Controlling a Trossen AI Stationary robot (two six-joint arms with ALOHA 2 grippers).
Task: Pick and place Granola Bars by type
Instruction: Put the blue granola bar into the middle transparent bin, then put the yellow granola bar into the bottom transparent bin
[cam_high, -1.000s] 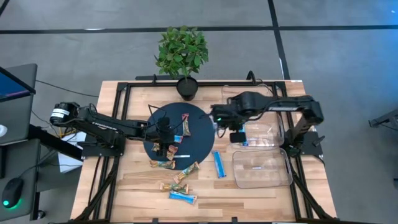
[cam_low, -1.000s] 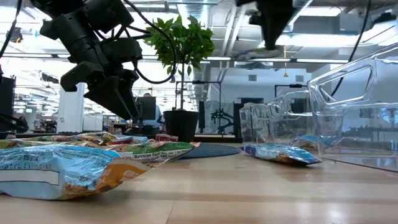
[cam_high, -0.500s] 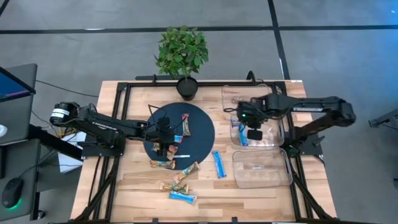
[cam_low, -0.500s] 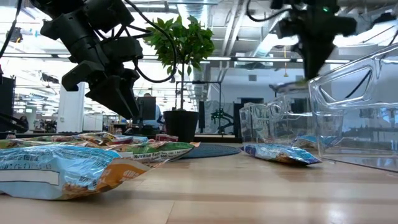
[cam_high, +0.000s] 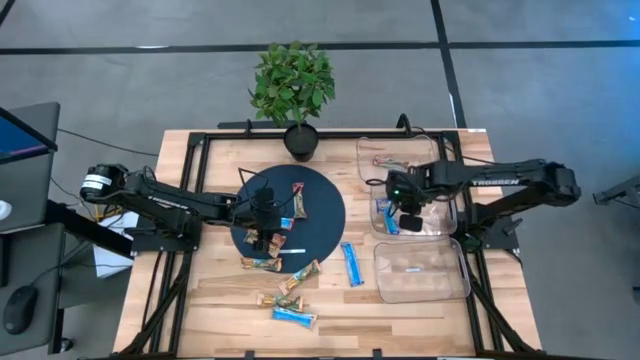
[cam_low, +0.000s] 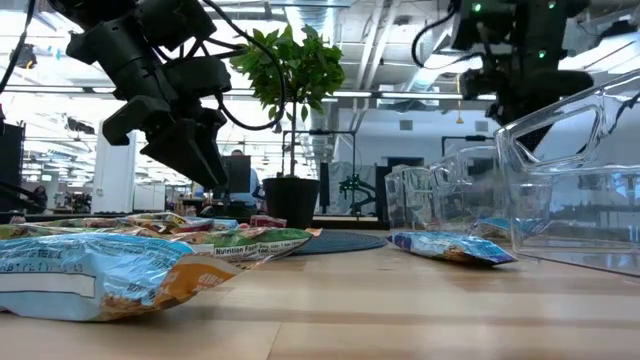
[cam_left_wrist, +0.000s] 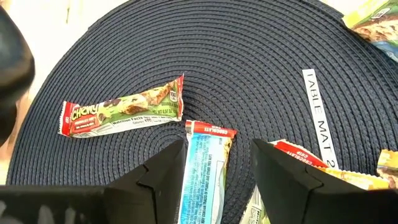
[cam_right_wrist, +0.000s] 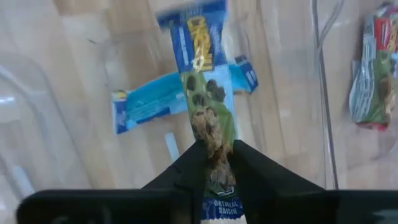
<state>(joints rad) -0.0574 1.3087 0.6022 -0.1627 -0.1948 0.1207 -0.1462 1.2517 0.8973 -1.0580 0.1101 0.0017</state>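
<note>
Right gripper (cam_right_wrist: 214, 152) pinches one green-and-blue bar (cam_right_wrist: 202, 68) over the middle clear bin (cam_high: 440, 225), where one blue bar (cam_right_wrist: 146, 106) already lies. Left gripper (cam_left_wrist: 217, 168) hovers spread over the dark mat (cam_left_wrist: 249, 50), straddling one more blue bar (cam_left_wrist: 202, 171).

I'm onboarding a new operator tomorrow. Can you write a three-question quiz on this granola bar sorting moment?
1. True or false: the left claw is clamped on a bar.
2. Over which container does the right claw hang? A) the clear bin that already holds a blue bar B) the clear bin near the table's front C) the round dark mat
3. Fill in: the bar between the right claw's fingers has a ____ wrapper.

Key
1. False: it is open, straddling a blue bar on the mat.
2. A
3. Green-and-blue; this pinched bar hangs below the claw.
</note>
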